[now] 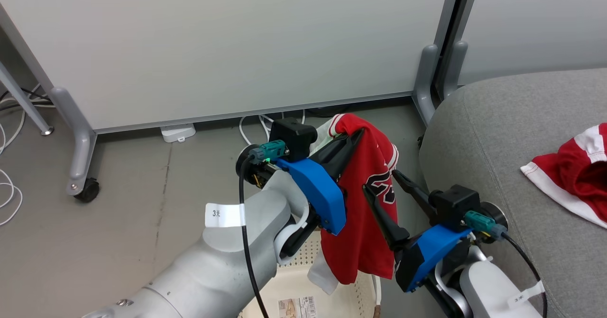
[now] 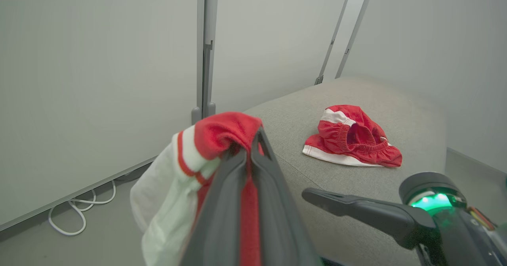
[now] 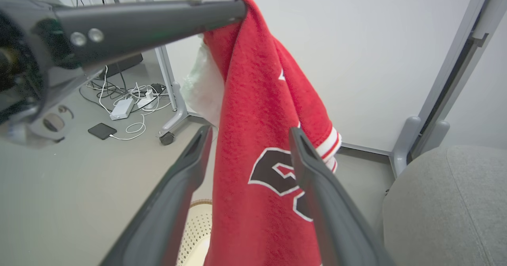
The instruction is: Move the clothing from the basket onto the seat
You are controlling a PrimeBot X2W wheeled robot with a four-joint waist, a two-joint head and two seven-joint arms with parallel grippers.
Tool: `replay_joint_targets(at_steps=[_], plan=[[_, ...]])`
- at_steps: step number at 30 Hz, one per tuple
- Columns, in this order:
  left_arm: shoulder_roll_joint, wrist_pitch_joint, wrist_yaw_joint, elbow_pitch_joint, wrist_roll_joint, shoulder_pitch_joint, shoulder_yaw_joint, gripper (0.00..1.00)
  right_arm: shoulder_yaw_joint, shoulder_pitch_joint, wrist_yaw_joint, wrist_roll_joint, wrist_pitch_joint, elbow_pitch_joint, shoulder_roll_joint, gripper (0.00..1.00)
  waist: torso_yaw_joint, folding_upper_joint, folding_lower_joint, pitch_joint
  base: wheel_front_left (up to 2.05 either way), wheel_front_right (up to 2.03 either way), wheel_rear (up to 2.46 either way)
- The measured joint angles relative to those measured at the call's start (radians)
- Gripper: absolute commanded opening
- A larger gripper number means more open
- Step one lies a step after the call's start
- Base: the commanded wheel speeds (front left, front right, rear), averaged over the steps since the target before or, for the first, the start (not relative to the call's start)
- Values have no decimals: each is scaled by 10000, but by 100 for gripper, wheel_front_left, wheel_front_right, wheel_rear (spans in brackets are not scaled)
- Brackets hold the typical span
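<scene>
A red jersey (image 1: 365,223) with black numerals hangs from my left gripper (image 1: 356,135), which is shut on its collar end above the basket (image 1: 303,256). The left wrist view shows those fingers (image 2: 237,171) pinched on red and white cloth (image 2: 222,131). My right gripper (image 1: 380,181) is open beside the jersey, and in its wrist view the jersey (image 3: 257,139) hangs between its spread fingers (image 3: 194,155). I cannot tell whether they touch it. Red shorts (image 1: 574,171) with white trim lie on the grey seat (image 1: 493,133), also seen as shorts (image 2: 352,137) in the left wrist view.
White partition panels (image 1: 227,43) on grey feet with a caster (image 1: 87,190) stand behind the basket. White cables (image 1: 9,195) and a power adaptor (image 1: 178,132) lie on the grey floor. A barcode sticker (image 1: 298,307) shows on the basket's floor.
</scene>
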Motion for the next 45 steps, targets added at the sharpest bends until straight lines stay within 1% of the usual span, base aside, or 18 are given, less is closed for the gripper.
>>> replay_joint_targets(at_steps=[10, 21, 27, 32, 43, 45], plan=[[0, -2, 2, -81, -146, -162, -240, 0, 251, -1310, 0, 209, -46, 1383, -299, 100, 85, 0, 0, 147, 0, 0, 0], [0, -4, 2, -247, -316, -198, -491, 0, 1544, -2490, 0, 1356, -23, 2750, -740, 100, 254, 0, 0, 245, 0, 0, 0], [0, -15, 2, -414, -395, -245, -606, 0, 2658, -2996, 0, 2165, -107, 3501, -773, 100, 326, 0, 0, 198, 0, 0, 0], [0, -17, 2, -489, -439, -267, -683, 0, 3367, -3449, 0, 2796, -378, 4107, -746, 100, 357, 0, 0, 135, 0, 0, 0], [0, -19, 2, -564, -560, -267, -825, 0, 4357, -4137, 0, 3877, -1120, 5361, -349, 100, 395, 0, 0, 18, 0, 0, 0], [0, -21, 2, -560, -571, -267, -840, 0, 4493, -4206, 0, 4057, -1208, 5545, -313, 25, 406, 0, 0, 0, 0, 0, 0]])
